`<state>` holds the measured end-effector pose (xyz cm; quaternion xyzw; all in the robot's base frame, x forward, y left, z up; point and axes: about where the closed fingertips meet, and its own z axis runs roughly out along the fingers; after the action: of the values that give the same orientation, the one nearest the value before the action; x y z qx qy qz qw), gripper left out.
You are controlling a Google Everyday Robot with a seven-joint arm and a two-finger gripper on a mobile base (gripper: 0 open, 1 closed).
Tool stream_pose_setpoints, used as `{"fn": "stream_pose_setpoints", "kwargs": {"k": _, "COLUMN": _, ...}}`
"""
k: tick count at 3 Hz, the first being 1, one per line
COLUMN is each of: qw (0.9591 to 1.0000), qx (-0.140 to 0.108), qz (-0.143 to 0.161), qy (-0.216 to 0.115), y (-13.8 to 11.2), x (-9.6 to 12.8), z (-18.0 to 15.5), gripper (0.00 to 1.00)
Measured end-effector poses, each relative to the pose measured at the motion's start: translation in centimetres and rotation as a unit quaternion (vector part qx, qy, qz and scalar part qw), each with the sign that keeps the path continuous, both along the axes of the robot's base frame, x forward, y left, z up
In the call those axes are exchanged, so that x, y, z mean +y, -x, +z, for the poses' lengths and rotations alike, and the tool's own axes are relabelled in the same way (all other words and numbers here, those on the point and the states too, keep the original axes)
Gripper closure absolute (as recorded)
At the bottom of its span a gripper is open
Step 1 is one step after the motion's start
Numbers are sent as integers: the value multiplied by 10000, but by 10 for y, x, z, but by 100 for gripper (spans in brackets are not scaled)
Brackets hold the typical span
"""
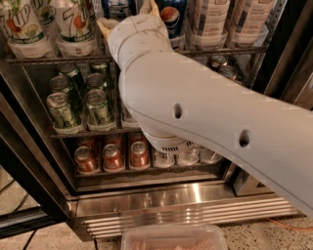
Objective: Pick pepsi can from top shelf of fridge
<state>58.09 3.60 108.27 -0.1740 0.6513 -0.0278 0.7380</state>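
Observation:
The fridge [186,205] stands open in front of me. My white arm crosses the view from the lower right up to the top shelf [49,59]. My gripper [127,14] is at the front of that shelf, open. Its tan fingertips [104,23] stand on either side of the pepsi can [117,7], a dark blue can that my wrist mostly hides. A like blue can with a globe logo [172,17] stands just to the right of the gripper.
7UP bottles [73,24] stand to the left on the top shelf and white bottles [210,22] to the right. Green cans [100,107] stand at the left of the middle rack and red cans [112,157] at the left of the lower one. A clear plastic container [173,238] lies on the floor below. The black door frame [19,161] is at the left.

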Motion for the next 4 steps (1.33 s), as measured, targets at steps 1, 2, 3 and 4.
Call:
{"fn": "stream_pose_setpoints", "kwargs": {"k": 1, "qw": 10000, "qx": -41, "qz": -10, "qy": 20, "y": -7, "x": -1, "z": 3, "gripper": 37}}
{"fn": "stream_pose_setpoints", "kwargs": {"k": 2, "qw": 10000, "qx": 24, "qz": 7, "qy": 53, "y": -14, "x": 1, "z": -1, "gripper": 38}}
{"fn": "stream_pose_setpoints", "kwargs": {"k": 3, "qw": 9999, "qx": 132, "qz": 43, "qy": 88, "y": -19, "x": 5, "z": -9, "gripper": 38}}
{"fn": "stream_pose_setpoints", "kwargs": {"k": 4, "qw": 9998, "qx": 181, "qz": 30, "qy": 113, "y": -26, "x": 6, "z": -12, "gripper": 40}}
